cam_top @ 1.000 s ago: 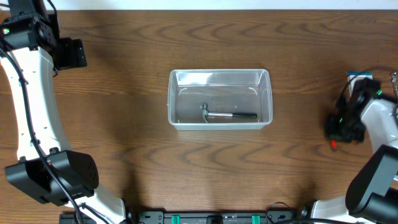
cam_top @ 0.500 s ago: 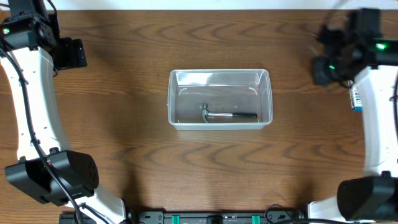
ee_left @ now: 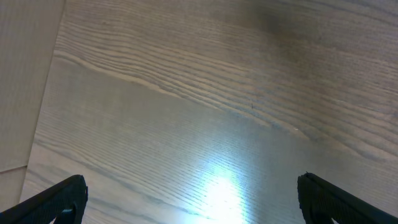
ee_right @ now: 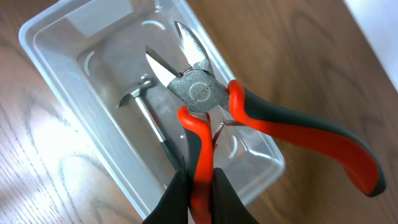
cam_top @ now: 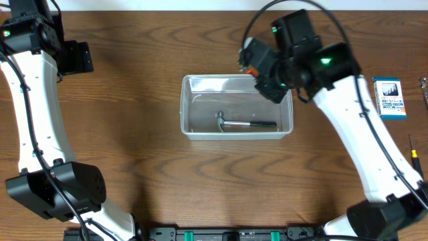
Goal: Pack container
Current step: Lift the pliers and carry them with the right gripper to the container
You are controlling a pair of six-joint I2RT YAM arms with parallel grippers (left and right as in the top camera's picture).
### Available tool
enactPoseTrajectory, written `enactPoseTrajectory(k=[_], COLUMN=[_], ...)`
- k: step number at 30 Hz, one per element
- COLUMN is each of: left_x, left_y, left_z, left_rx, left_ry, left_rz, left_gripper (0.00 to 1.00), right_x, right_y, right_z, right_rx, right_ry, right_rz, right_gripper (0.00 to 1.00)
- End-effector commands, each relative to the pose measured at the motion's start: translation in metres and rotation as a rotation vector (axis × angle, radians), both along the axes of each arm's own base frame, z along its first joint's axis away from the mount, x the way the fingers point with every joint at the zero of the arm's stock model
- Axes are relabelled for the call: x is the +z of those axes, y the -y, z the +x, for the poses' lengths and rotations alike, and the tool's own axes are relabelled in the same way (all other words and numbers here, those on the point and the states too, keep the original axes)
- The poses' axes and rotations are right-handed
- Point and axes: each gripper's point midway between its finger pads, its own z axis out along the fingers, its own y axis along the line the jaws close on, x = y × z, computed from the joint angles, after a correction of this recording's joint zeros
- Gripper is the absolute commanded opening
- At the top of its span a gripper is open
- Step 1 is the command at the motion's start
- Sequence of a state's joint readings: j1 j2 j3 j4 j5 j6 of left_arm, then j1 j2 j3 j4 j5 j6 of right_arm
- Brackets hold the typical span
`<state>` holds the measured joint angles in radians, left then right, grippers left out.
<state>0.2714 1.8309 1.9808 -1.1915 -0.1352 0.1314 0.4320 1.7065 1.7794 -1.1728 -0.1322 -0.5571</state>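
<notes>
Overhead view first: the container [cam_top: 185, 110] sat in the middle of the wooden table [cam_top: 134, 154], its long side running across the picture. It was a clear plastic bin with rounded corners and a rim all round, so the wood grain showed through its floor. One thing lay in it, a small hammer [cam_top: 247, 124], flat on the bottom near the front wall, metal head toward the middle and dark handle toward the right end. On the right wrist camera I saw the same hammer [ee_right: 146, 115] lying in the bin [ee_right: 37, 37], and above it a pair of red-and-black side cutters [ee_right: 205, 93], blades parted and pointing down toward the container. My right gripper [ee_right: 199, 186] was pinched on one red handle of the cutters, a finger [ee_right: 174, 202] pressed to each side, while the other handle stuck out free to the right. From above, that right gripper [cam_top: 257, 63] hung over the container's far right corner. My left gripper [cam_top: 73, 58] was well apart, at the far left of the table; on its wrist camera the left gripper [ee_left: 193, 208] stood spread wide over bare wood, holding nothing. A small blue-and-white box [cam_top: 389, 98] lay out near the right edge.
</notes>
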Motion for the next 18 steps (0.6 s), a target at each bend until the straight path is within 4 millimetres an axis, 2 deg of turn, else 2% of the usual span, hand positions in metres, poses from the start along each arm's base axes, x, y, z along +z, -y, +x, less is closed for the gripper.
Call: enactPoseTrajectory(k=[1,6,10,18], left_x=[0.003,0.003,0.003,0.003], left_y=[-0.003,-0.003,-0.003,-0.003], left_z=[-0.001,-0.001,-0.001,-0.001], left_rx=[0.002,0.002,0.002,0.002], left_ry=[0.005,0.005,0.005,0.005], left_rz=[0.011,0.011,0.011,0.011], left_gripper=[0.98,0.98,0.98,0.98], right_x=[-0.020,-0.058,-0.080,-0.103], right_y=[-0.011,-0.014,-0.017,-0.015], right_z=[0.007,0.013,0.014,-0.011], right_rx=[0.062,0.063,0.069,0.141], right_ry=[-0.028,-0.116,-0.168,-0.297], right_rz=[-0.034,-0.073,-0.096,-0.148], right_gripper=[0.01,0.01,0.01,0.01])
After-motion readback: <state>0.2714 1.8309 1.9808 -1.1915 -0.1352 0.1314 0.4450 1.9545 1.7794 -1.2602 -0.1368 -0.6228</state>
